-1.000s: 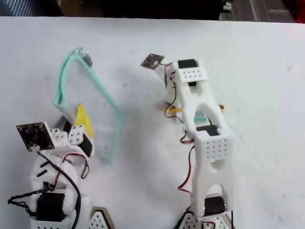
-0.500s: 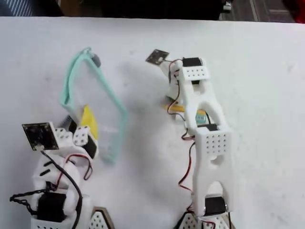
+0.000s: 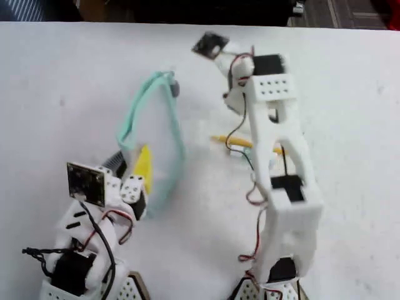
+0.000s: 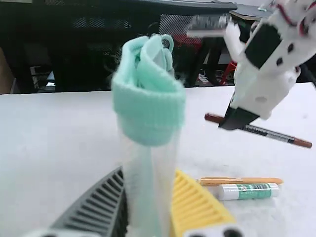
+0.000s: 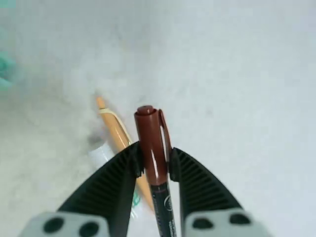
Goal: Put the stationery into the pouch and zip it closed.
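Nothing really readable here tbh. The glue stick (image 4: 247,190) has some green print on its label, and the brown pen (image 4: 276,136) has small lettering along its barrel. Both are too blurry to make out.

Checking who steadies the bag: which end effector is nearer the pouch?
Left. The left end effector is clamped on the edge of the pouch; the right end effector hangs off to its side, apart from it, shut on a brown pen.
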Available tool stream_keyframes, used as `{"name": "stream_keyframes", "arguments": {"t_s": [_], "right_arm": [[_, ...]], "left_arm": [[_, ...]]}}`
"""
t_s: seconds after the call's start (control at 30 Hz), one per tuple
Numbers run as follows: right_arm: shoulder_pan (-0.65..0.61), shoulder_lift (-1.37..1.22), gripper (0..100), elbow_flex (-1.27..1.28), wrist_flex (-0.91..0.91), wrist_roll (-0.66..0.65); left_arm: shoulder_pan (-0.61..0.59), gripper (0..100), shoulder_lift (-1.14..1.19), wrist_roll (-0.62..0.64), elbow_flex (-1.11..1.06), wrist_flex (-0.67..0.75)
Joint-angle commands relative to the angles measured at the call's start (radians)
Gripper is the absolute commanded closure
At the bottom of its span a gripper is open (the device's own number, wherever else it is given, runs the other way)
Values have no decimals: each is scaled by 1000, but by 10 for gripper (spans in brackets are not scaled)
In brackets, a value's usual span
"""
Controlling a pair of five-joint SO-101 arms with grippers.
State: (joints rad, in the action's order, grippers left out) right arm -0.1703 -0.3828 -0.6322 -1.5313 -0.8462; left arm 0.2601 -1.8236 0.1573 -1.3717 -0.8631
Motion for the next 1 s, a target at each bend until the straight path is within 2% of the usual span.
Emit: {"name": "stream_keyframes", "arguments": {"t_s": [0.0,0.27,0.43,0.7,0.97], "right_arm": [[-1,292,983,-26,-41,75],[-7,751,983,-21,-47,221],[-107,938,983,-18,-56,293],[-298,1078,983,-18,-59,468],[-364,1090,983,-18,-54,697]], "left_arm": [[35,976,-4,-3,8,0],[33,976,-4,-3,8,0],[35,976,-4,-3,8,-2],[35,976,-4,-3,8,-2],[35,976,-4,-3,8,-2]]}}
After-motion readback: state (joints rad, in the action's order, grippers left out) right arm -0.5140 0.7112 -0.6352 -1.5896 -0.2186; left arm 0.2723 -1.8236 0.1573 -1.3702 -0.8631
